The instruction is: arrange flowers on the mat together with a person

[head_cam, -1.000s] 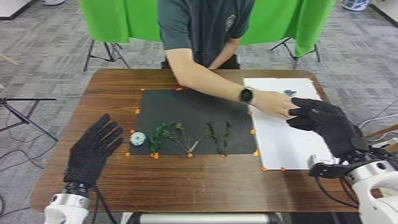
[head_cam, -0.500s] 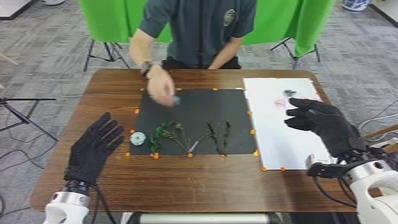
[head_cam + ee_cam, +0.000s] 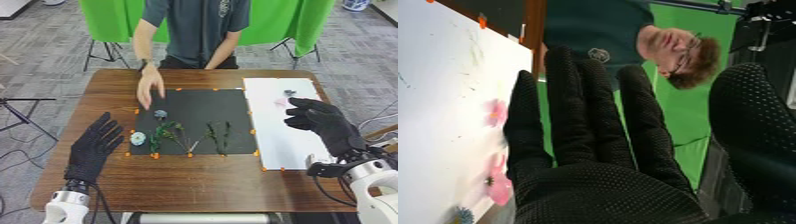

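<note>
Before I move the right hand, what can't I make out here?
- Head view: white sheet beneath the right hand, covered by it.
- Head view: pink flower, petals too small.
- Head view: green stems, crossings too small.
- Right wrist view: blue flower, cut off by the edge.

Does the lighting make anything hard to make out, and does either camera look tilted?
Head view: light looks fairly even, but the dark green sprigs partly blend into the dark mat; the white sheet is far brighter. Right wrist view: the scene appears turned sideways, and the right robot hand looms dark up close, blocking much of it.
</note>
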`<state>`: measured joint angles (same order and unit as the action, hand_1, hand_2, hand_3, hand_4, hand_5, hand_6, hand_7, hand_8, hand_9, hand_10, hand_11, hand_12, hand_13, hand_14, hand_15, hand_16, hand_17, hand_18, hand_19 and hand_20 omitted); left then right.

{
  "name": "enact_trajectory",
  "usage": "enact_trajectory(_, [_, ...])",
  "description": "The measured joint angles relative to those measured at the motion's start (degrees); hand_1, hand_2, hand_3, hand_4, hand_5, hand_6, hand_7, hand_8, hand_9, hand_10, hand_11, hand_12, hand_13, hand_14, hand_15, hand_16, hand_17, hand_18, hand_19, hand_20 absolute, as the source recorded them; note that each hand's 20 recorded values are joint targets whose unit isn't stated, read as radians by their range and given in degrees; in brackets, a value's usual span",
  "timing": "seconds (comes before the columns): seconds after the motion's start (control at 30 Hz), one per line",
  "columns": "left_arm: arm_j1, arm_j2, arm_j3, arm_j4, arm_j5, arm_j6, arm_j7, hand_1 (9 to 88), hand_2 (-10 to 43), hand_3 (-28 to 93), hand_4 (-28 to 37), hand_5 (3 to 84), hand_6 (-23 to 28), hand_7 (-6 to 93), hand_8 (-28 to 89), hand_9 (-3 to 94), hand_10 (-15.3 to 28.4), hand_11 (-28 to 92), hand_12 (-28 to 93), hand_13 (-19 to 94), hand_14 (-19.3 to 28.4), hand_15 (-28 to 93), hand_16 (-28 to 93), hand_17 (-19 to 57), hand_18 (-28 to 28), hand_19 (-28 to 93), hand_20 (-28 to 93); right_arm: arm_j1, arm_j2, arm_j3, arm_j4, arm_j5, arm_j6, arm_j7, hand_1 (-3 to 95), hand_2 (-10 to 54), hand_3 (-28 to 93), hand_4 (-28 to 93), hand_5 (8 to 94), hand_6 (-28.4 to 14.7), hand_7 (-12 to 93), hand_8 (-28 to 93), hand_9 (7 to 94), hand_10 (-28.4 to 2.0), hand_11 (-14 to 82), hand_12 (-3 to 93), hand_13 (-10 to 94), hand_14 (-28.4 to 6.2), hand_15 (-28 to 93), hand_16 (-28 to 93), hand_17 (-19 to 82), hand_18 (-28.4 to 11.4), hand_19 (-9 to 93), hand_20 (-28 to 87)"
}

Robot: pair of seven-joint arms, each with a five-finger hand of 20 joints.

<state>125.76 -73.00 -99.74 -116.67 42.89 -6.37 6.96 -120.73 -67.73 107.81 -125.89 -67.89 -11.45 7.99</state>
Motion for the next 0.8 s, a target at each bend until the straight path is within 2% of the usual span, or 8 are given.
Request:
enact_trajectory(0.37, [0.40,-0.08,-0.13,-0.06,0.02,-0.06,0.20,27.4,-2.0,69,-25.6,29.9,3.4,19.2,-10,25.9,11.3,17,17,22,13.2,22,3,-10.1,21.4,43,9,0.12,-0.07,-0.12,0.19,-0.11,-0.29,0.07,21.7,-0.4,87,-23,42.9,-4.7,22,-12,45.6,-15.8,18.3,22.6,41,-13.7,38,19,10,-22.5,50,29])
enact_trajectory(0.53, [0.50,-0.13,-0.14,-0.07,0.02,0.01,0.18,27.4,-2.0,69,-25.6,29.9,3.5,19.2,-10,25.9,11.3,18,17,22,13.1,22,3,-10.0,21.4,43,9,1.17,0.75,-1.52,1.39,-0.91,0.40,-0.50,24.2,-1.7,85,-24,45.8,-4.4,24,-13,49.6,-15.3,20.8,22.3,47,-13.0,41,19,14,-22.5,53,29])
enact_trajectory(0.67, [0.46,-0.19,-0.16,-0.07,0.01,0.10,0.14,27.4,-2.0,69,-25.6,29.8,3.4,19.2,-10,25.8,11.2,17,17,22,13.1,22,3,-10.1,21.3,43,9,3.12,4.78,-4.88,3.72,-5.92,5.42,-3.51,27.5,-4.4,85,-25,46.3,-3.6,27,-14,50.4,-14.1,22.4,21.5,49,-11.8,43,18,15,-21.8,56,30])
enact_trajectory(0.8, [0.49,-0.22,-0.18,-0.07,0.01,0.14,0.15,27.4,-2.1,69,-25.6,29.8,3.4,19.2,-10,25.8,11.2,18,17,22,13.0,22,3,-10.0,21.3,43,9,5.60,10.61,-6.95,6.58,-19.81,12.54,-6.75,28.8,-7.2,85,-27,43.1,-2.8,29,-16,45.1,-13.0,22.5,21.7,40,-10.2,41,17,13,-20.9,56,30])
